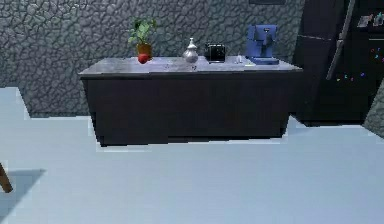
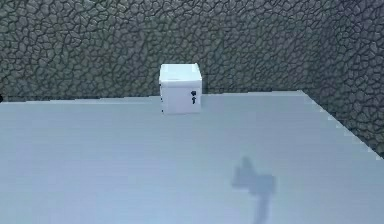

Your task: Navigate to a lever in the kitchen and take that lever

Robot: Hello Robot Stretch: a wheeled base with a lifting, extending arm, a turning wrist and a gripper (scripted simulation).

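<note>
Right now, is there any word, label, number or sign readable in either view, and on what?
No readable text.
White box: a small black mark on its front, no letter or number to make out.
Dark fridge: small coloured patches on its door, too small to read.

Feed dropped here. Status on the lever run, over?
Counter ahead, open floor before it. Small items on top; cannot tell a lever among them. White box off to the side.

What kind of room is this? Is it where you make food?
Yes, it looks like a kitchen. A long dark counter holds a blue coffee machine and a small black toaster, and a tall dark fridge stands next to it.
</note>
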